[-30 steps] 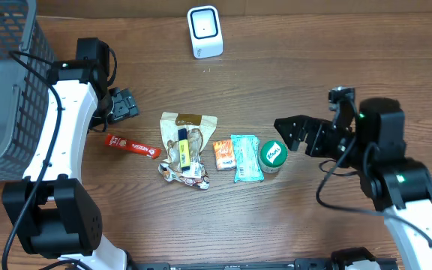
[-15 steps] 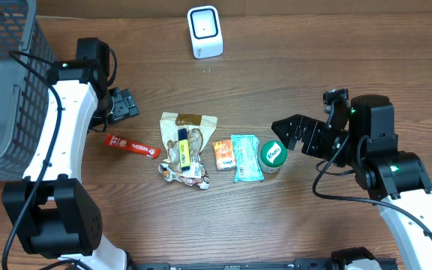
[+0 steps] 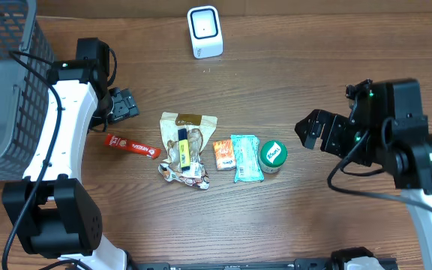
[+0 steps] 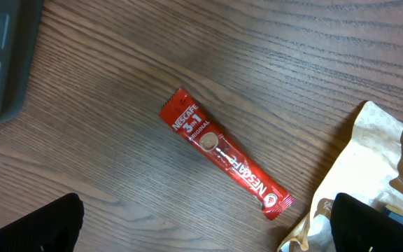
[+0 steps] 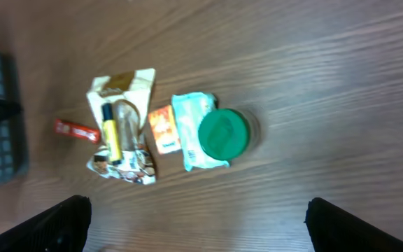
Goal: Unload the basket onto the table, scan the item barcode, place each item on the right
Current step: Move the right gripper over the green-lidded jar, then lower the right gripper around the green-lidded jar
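Since a second ago our right arm has drawn back toward the right side, so the right fingers (image 5: pixel 56 222) are now farther from the green-lidded jar (image 3: pixel 273 154). We see no other change. The right fingers are spread wide and hold nothing. Our left fingers (image 4: pixel 44 225) are also spread wide and empty, above the red coffee stick (image 4: pixel 226 162), near the basket (image 3: pixel 6 45). The items lie in a row in the middle of the tabletop (image 3: pixel 313 217): the stick, a beige snack bag (image 3: pixel 187 120), an orange packet (image 3: pixel 223 154), and a teal packet (image 3: pixel 246 159) right against the jar. The white scanner (image 3: pixel 205 31) stands well apart, at the far edge.
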You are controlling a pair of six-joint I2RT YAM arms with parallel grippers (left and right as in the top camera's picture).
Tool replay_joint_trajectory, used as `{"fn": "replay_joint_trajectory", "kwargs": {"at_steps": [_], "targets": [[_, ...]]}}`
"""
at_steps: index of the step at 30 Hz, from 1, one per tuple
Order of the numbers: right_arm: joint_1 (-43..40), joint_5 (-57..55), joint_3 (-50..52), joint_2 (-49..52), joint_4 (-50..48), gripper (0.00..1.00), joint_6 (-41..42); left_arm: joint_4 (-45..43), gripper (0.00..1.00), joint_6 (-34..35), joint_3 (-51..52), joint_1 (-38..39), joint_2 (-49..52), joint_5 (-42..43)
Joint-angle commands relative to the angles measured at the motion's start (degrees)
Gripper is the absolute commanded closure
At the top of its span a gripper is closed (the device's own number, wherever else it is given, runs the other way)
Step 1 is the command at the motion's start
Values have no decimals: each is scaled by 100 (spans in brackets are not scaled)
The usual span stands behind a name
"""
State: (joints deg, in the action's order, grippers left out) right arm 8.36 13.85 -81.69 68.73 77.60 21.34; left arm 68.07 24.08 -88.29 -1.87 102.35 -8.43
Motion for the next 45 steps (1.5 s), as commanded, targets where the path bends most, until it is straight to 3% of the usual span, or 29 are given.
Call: {"fn": "replay_joint_trajectory", "kwargs": {"at_steps": [1, 11, 20, 35, 45], "targets": [[31, -125, -160, 245, -79, 0, -76, 2, 0, 37, -90, 2, -2, -57], [33, -184, -151, 667, -400, 5, -175, 2, 0, 37, -90, 2, -2, -57], [199, -186, 87, 1550, -122, 0, -101, 2, 0, 37, -90, 2, -2, -57], [1517, -1593, 107, 2885, -385, 0, 1781, 2, 0, 37, -90, 2, -2, -57], [1639, -1657, 201, 3458, -461, 0, 1840, 2, 0, 37, -90, 2, -2, -57]]}}
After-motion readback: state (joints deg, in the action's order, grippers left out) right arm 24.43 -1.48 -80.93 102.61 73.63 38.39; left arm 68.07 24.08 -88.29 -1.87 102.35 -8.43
